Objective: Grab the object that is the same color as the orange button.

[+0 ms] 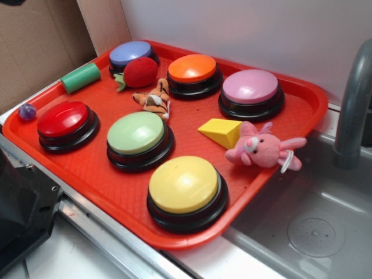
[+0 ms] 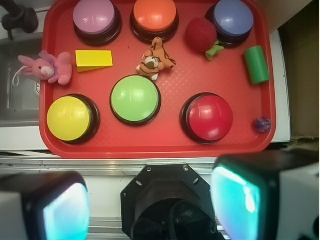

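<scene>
Wrist: tiger (image 2: 155,61) on red tray (image 2: 165,145)

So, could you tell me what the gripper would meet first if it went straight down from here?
Probably the bare metal ledge just short of the red tray, though depth is unclear; the open gripper hangs before the tray.

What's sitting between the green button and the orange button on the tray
The small plush tiger lies between the green button and the orange button. The wrist view shows it most clearly, close below the orange button; the exterior view agrees.
</scene>
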Motion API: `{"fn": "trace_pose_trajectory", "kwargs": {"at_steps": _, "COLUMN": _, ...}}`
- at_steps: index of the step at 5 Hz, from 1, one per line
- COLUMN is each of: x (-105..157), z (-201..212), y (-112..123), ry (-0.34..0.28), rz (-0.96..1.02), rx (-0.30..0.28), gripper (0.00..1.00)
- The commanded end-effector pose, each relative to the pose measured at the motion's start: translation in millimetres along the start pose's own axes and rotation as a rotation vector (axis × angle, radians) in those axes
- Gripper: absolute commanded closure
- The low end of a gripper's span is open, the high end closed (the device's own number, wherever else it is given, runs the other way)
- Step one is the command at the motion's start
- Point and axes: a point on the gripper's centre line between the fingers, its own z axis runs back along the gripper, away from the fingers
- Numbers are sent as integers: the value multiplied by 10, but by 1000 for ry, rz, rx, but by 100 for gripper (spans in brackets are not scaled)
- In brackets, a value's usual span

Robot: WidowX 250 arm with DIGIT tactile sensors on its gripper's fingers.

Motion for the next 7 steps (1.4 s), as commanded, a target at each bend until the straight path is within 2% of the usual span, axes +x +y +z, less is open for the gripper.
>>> {"fn": "trace_pose_trajectory", "kwargs": {"at_steps": 1, "x": 0, "z": 0, "y": 0, "ry": 0, "rz": 0, "rx": 0, "gripper": 0}}
{"fn": "trace_pose_trajectory", "kwargs": {"at_steps": 4, "x": 575, "z": -475, "y": 217, "ry": -4, "rz": 167, "rx": 8, "gripper": 0}}
{"fn": "trace_pose_trajectory", "kwargs": {"at_steps": 5, "x": 830, "z": -779, "y": 298, "ry": -20, "rz": 249, "rx": 51, "gripper": 0}}
{"fn": "trace_pose_trajectory", "kwargs": {"at_steps": 7, "x": 1076, "z": -1287, "y": 205, "ry": -81, "rz": 434, "rx": 102, "gripper": 0}}
